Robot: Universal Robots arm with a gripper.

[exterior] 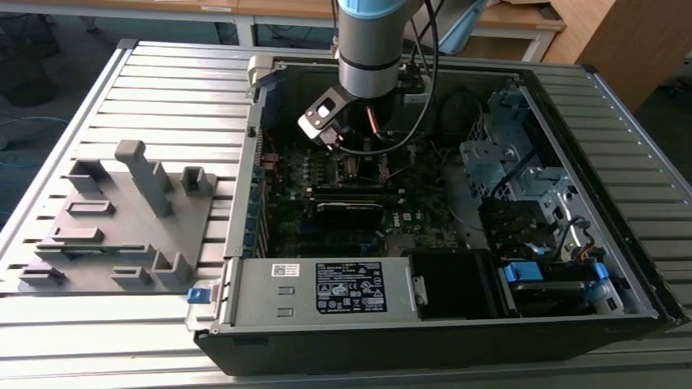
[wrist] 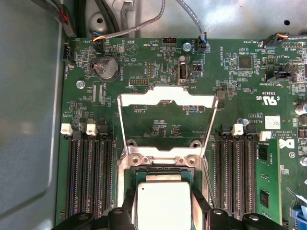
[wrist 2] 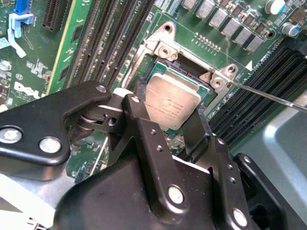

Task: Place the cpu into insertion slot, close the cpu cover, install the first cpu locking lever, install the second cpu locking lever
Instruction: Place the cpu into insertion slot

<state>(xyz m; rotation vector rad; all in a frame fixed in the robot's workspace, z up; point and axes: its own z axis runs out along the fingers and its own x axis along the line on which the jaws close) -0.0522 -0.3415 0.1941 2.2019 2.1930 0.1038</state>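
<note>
Pincer: gripper clenched on the cpu, with a black finger against each side.
Cpu position: over the insertion slot, within its rim; cannot tell whether it is seated.
Cpu cover: swung open, hinged at the slot's edge.
Writing: white sticker on the grey box; print not made out.
Hidden: the cpu's edge nearest the gripper body is behind the fingers.

Pt of cpu & insertion slot hidden behind hand.
</note>
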